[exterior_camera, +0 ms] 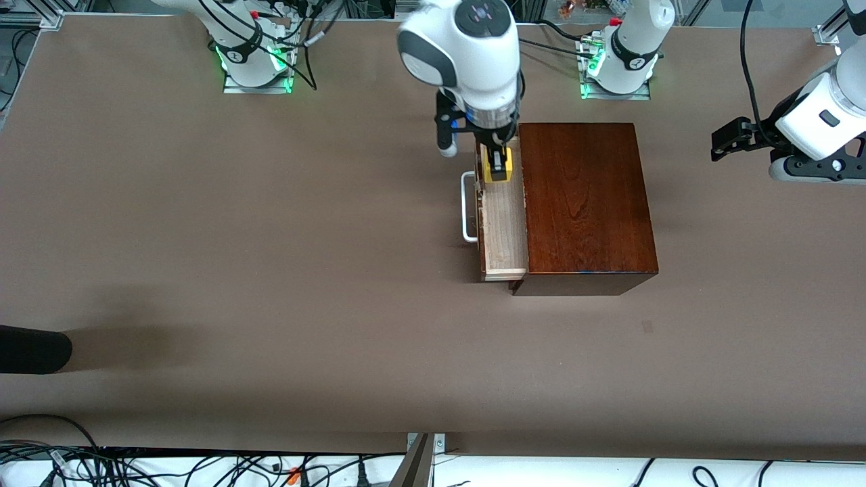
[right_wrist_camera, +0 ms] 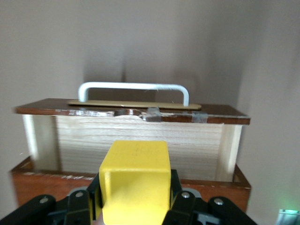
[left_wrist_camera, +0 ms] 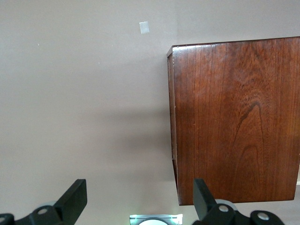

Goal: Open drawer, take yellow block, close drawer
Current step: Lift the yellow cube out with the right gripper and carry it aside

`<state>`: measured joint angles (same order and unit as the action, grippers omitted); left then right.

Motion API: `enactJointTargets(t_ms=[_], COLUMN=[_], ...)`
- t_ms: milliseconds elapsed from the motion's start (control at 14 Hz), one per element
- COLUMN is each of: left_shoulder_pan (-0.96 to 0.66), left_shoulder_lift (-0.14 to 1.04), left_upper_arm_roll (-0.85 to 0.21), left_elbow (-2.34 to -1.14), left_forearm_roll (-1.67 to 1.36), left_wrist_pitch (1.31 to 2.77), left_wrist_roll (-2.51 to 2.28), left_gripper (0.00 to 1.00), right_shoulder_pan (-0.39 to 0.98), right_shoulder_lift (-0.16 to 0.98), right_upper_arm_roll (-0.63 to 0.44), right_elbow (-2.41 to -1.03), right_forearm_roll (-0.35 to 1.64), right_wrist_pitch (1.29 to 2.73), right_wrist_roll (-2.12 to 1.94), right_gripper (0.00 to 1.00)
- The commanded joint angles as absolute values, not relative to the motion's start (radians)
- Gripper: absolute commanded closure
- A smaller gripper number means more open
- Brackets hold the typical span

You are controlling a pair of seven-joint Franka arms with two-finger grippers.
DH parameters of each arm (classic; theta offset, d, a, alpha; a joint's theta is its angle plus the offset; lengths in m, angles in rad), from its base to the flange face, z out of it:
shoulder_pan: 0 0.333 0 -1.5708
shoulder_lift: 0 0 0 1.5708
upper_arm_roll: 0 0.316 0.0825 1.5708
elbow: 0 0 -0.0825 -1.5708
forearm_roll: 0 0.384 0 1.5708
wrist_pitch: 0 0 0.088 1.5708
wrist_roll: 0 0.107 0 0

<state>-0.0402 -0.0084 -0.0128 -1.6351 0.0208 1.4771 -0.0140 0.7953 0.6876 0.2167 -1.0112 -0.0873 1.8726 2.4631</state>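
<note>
Drawer pulled out of the dark wooden box, centre-right of the front view; white handle faces the right arm's end of the table. Right gripper is above the drawer's upper end — fingers clamped on the yellow block. Right wrist view: block fills the lower centre between the fingers, pale drawer wall and handle above it. Left gripper waits at the right edge of the front view — fingers spread, holding nothing.
</note>
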Motion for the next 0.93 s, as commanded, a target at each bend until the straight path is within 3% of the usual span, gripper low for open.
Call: enactJointTargets(t_ms=[0,143,500,857], left_shoulder_pan=[-0.032,-0.031,-0.034,-0.055], left_shoulder_lift=[-0.017,-0.017,-0.017,-0.002], left_upper_arm_roll=[-0.014,-0.014,-0.018,-0.044], left_elbow=[-1.635,-1.635,-1.635,-1.635], left_forearm_roll=[0.006,0.006,0.0,-0.046], left_wrist_pitch=[1.463,1.463,1.442,1.361], left_wrist_roll=[0.009,0.009,0.008,0.011], left_gripper=[0.0,0.0,0.0,0.0], right_shoulder_pan=[0.755,0.709,0.496,0.483], right_shoulder_lift=[0.62,0.566,0.344,0.183], right_upper_arm_roll=[0.216,0.215,0.195,-0.065], right_elbow=[-1.035,-1.095,-1.388,-1.626], right_forearm_roll=[-0.06,-0.055,0.005,0.021], right_wrist_pitch=[1.739,1.669,1.664,1.678], right_wrist_roll=[2.257,2.069,1.56,1.001], right_gripper=[1.0,1.0,1.0,1.0])
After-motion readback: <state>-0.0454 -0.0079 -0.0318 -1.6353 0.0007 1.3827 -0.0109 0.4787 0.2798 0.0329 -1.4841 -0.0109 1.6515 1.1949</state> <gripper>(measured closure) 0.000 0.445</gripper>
